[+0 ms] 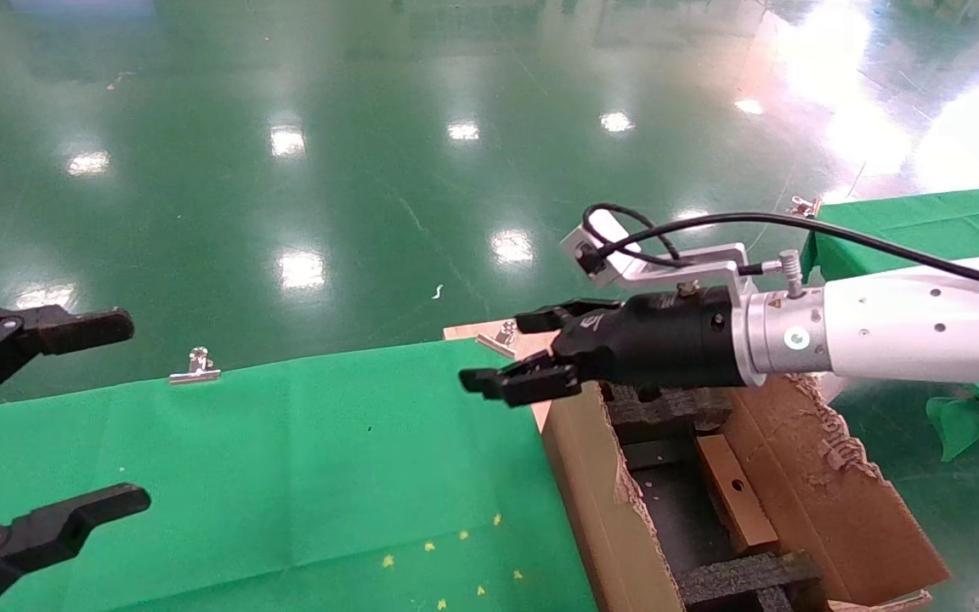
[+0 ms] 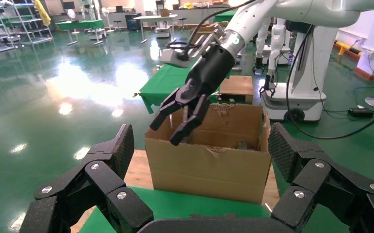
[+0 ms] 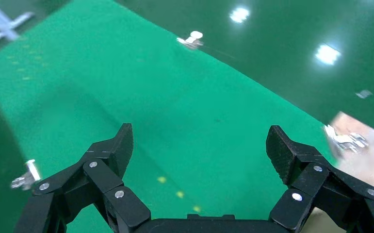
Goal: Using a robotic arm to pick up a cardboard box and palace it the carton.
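The small cardboard box (image 1: 740, 510), with a round hole, lies slanted inside the carton (image 1: 591, 493) between black foam inserts (image 1: 736, 578). The white robotic arm (image 1: 906, 327) reaches in from the right. My right gripper (image 1: 502, 351) is open and empty, held above the carton's left wall and the table edge. It also shows in the left wrist view (image 2: 172, 121) above the carton (image 2: 209, 167). In the right wrist view, my right gripper (image 3: 199, 145) is open over green cloth. My left gripper (image 1: 124, 412) is open and empty at the far left, also seen in its own view (image 2: 202, 150).
The green-covered table (image 1: 285, 476) fills the lower left, with metal clips (image 1: 196, 365) (image 1: 502, 333) on its far edge. The carton has ragged, torn flaps (image 1: 838, 459). A second green table (image 1: 923, 229) stands at the back right. A glossy green floor lies beyond.
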You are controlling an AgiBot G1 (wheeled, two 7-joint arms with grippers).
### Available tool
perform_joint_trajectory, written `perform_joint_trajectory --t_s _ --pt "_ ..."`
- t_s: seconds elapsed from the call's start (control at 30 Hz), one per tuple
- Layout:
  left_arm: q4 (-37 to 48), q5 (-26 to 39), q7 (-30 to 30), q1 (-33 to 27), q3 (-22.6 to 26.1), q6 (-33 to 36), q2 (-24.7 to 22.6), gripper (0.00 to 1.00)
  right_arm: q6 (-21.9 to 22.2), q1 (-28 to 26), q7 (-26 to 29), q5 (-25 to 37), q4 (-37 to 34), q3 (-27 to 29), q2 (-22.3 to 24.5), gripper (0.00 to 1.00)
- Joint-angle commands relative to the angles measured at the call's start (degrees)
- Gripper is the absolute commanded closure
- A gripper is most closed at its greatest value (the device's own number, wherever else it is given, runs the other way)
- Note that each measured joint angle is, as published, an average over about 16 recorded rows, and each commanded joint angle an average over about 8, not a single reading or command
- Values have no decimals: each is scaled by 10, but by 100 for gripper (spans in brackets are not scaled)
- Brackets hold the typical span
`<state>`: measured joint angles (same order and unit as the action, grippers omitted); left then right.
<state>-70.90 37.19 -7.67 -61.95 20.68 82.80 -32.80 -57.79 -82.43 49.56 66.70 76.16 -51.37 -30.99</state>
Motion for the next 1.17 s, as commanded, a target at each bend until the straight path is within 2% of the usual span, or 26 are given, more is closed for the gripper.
perform_joint_trajectory --t_s 0.03,0.83,1.0,1.17 --pt "0 0 0 0 0 0 0 0 -19 14 -27 -17 -2 24 -3 0" --pt "0 0 0 0 0 0 0 0 -252 188 -350 -224 -23 319 -36 0" --pt "0 0 0 0 0 0 0 0 -288 215 -397 -257 -26 366 -41 0" --pt "0 0 0 0 0 0 0 0 -303 226 -411 -272 -28 385 -44 0"
